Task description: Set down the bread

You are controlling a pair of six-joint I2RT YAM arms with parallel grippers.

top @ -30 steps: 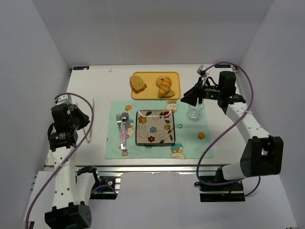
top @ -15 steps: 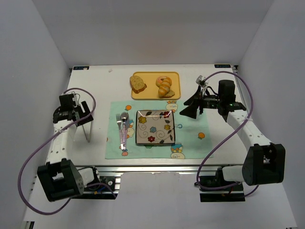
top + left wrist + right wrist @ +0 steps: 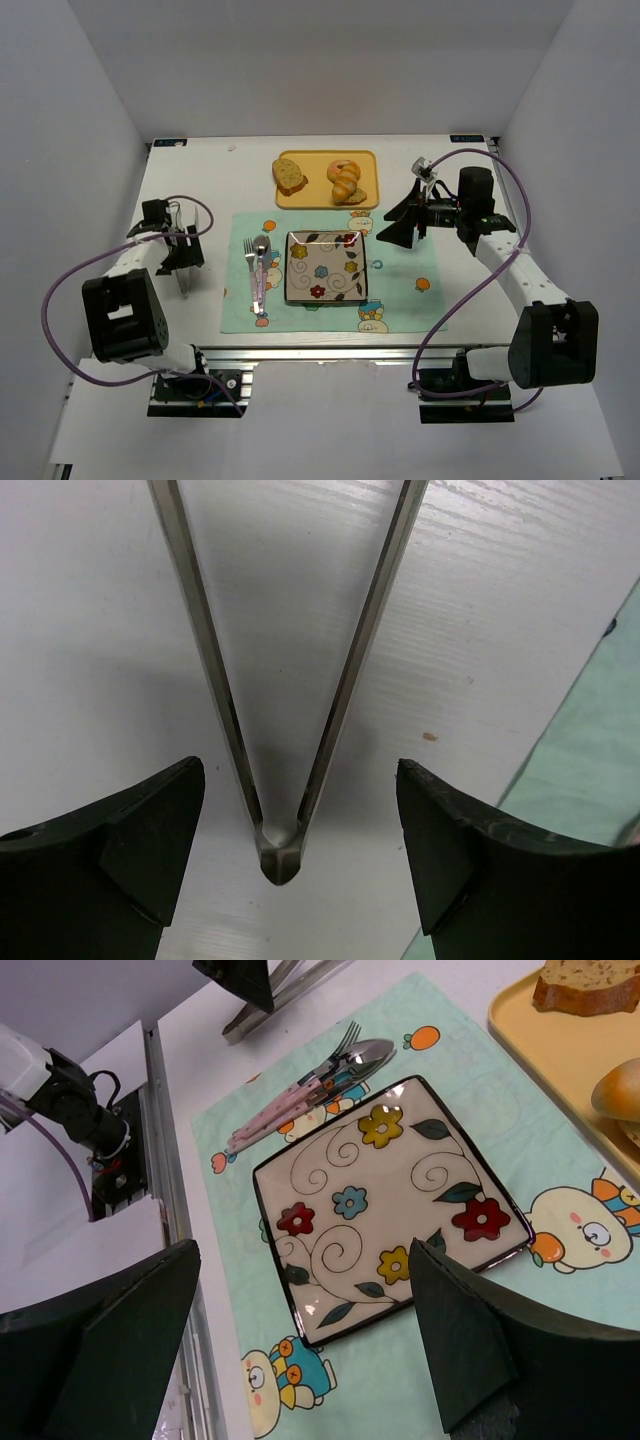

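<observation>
The white tabletop surface (image 3: 200,180) carries a mint-green placemat printed with cartoon figures (image 3: 400,290) in its near middle.

The right claw (image 3: 395,222) hangs above the placemat's far right corner with its fingers spread wide. It grips nothing and touches nothing. In its wrist view the square white plate with painted flowers and curling stems (image 3: 390,1210) lies below, in the gap between the fingers.

The left claw (image 3: 178,248) is low over the surface at the left, well clear of the placemat. It too is released, with its fingers far apart. The wrist view shows the joined end of the V-shaped metal tongs (image 3: 280,850) lying flat on the surface between the fingers, with a gap on each side, so neither finger (image 3: 110,860) touches the metal.

A yellow-orange rectangular tray (image 3: 315,185) sits just beyond the far edge of the placemat. The plate (image 3: 326,267) lies bare at the centre of the placemat. To the left of the plate, a fork and spoon with pink handles (image 3: 258,272) lie side by side.

On the tray, a brown speckled bread slice (image 3: 290,175) lies at the left and a golden croissant (image 3: 347,187) at the right. The bread (image 3: 342,165), a small round bun with a paler top, rests against the croissant's far side, well apart from both claws.
</observation>
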